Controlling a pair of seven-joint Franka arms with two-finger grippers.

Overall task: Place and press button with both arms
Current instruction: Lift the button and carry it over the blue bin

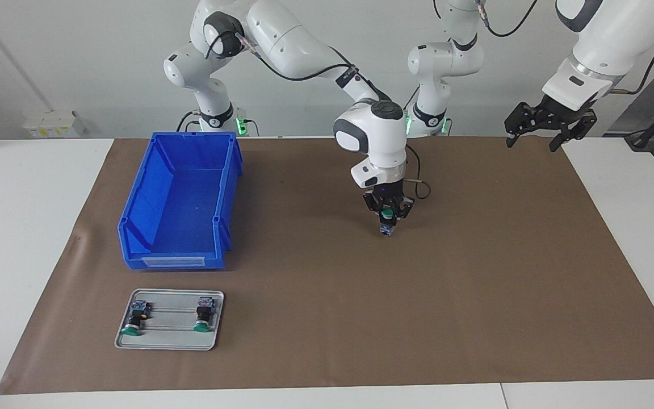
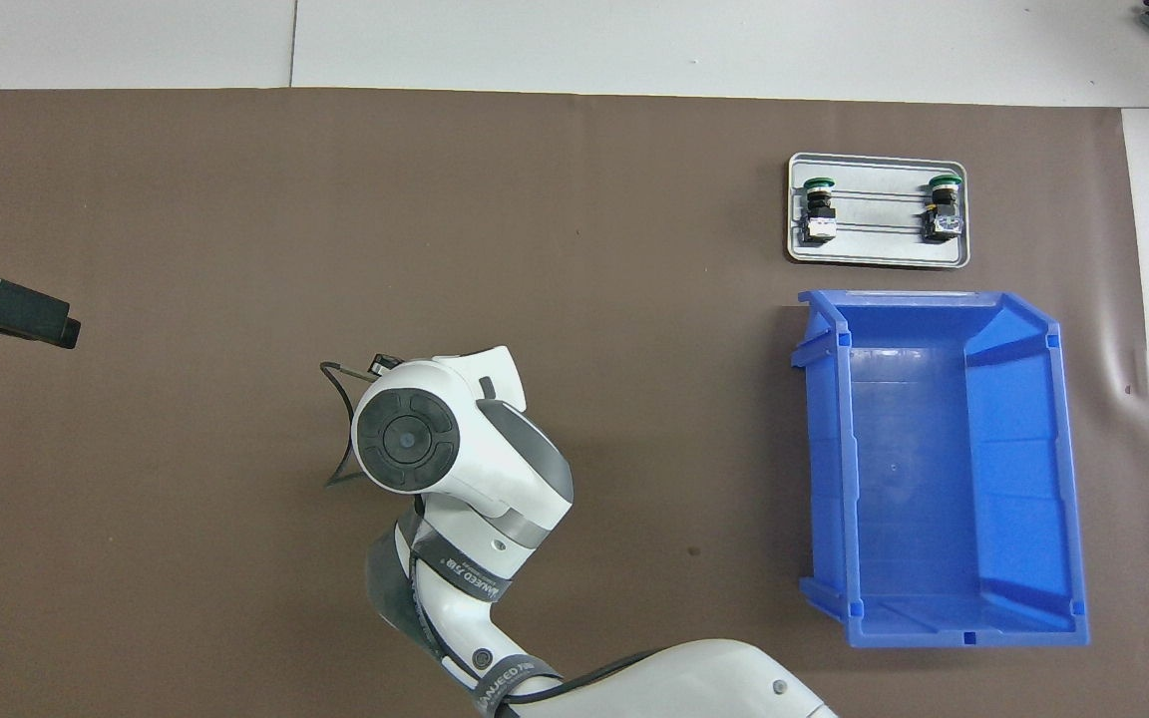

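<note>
One button point(image 1: 386, 222) stands upright over the middle of the brown mat, green cap up and grey-blue block down. My right gripper point(image 1: 387, 213) comes straight down on it and is shut on the button at its cap. I cannot tell whether the block touches the mat. In the overhead view the right arm's wrist point(image 2: 425, 439) hides both gripper and button. My left gripper point(image 1: 548, 126) hangs open and empty in the air over the mat's edge at the left arm's end, and also shows in the overhead view as left gripper point(image 2: 11, 311).
A small grey tray point(image 1: 171, 339) point(image 2: 879, 257) holds two more green-capped buttons point(image 1: 137, 318) point(image 1: 204, 314) lying on their sides. A blue bin point(image 1: 134, 210) point(image 2: 1068, 469), with nothing in it, stands nearer to the robots than the tray, toward the right arm's end.
</note>
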